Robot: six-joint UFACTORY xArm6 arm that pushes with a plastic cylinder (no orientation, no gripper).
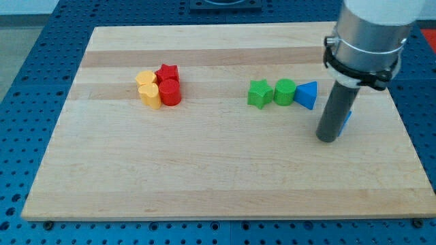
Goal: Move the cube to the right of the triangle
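Observation:
A blue triangle point(308, 94) lies on the wooden board point(204, 170) at the view's right, touching a green cylinder point(285, 91) on its left. My tip point(328, 138) rests on the board below and to the right of the triangle. A blue cube point(348, 120) is almost wholly hidden behind the rod; only a blue sliver shows at the rod's right side.
A green star point(259, 94) sits left of the green cylinder. At the view's left is a cluster: a yellow hexagon point(145, 79), a yellow heart point(150, 94), a red star point(167, 72) and a red cylinder point(170, 92). The board's right edge is near my tip.

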